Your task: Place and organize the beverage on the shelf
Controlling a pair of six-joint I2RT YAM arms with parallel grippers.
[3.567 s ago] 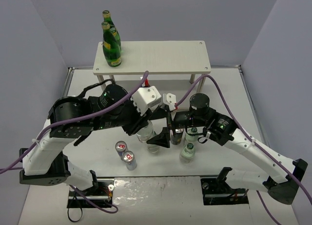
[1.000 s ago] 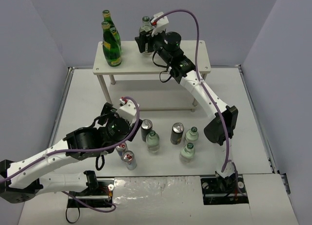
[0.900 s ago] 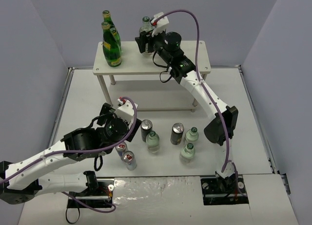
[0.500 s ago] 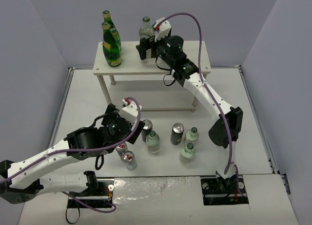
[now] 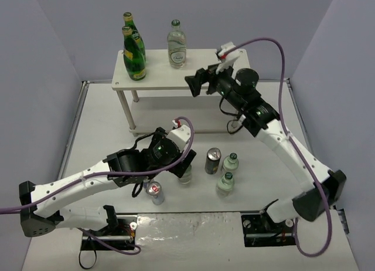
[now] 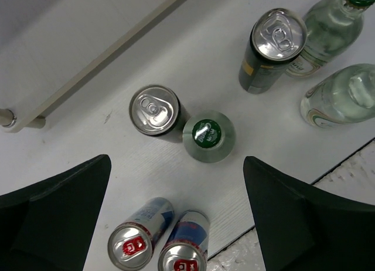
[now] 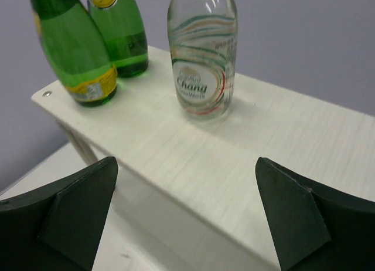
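White surface [image 5: 102,121] fills the floor of a grey-walled booth, with both arms bolted at its near edge. The left arm [image 5: 88,177] reaches out over the loose drinks. The left jaws point straight down, spread wide and holding nothing.

From the left wrist, two silver-blue-red cans [image 6: 137,241] stand side by side, touching, at the near end of the gap between the dark fingers [image 6: 53,215]. Around the middle of that gap a clear green-capped bottle [image 6: 208,136] stands upright right against a black can [image 6: 155,109]. Out past one finger of these jaws a second black can [image 6: 272,48] stands with two more clear bottles [image 6: 337,95] just beside it. Farther ahead of the jaws runs the lower board [image 6: 99,60] of the shelf [image 5: 155,71].

The right arm [image 5: 284,143] stretches toward the shelf. The right jaws are wide apart and empty, and they face the top board from in front of its near edge without touching it. Straight ahead of them, well clear of both fingertips, a clear Chang bottle [image 7: 202,54] stands upright on the top board. Off to one side of those jaws, two dark-green glass bottles [image 7: 73,48] stand close together near the board's corner, one behind the other. Beyond them rises the plain grey back wall [image 5: 234,13].
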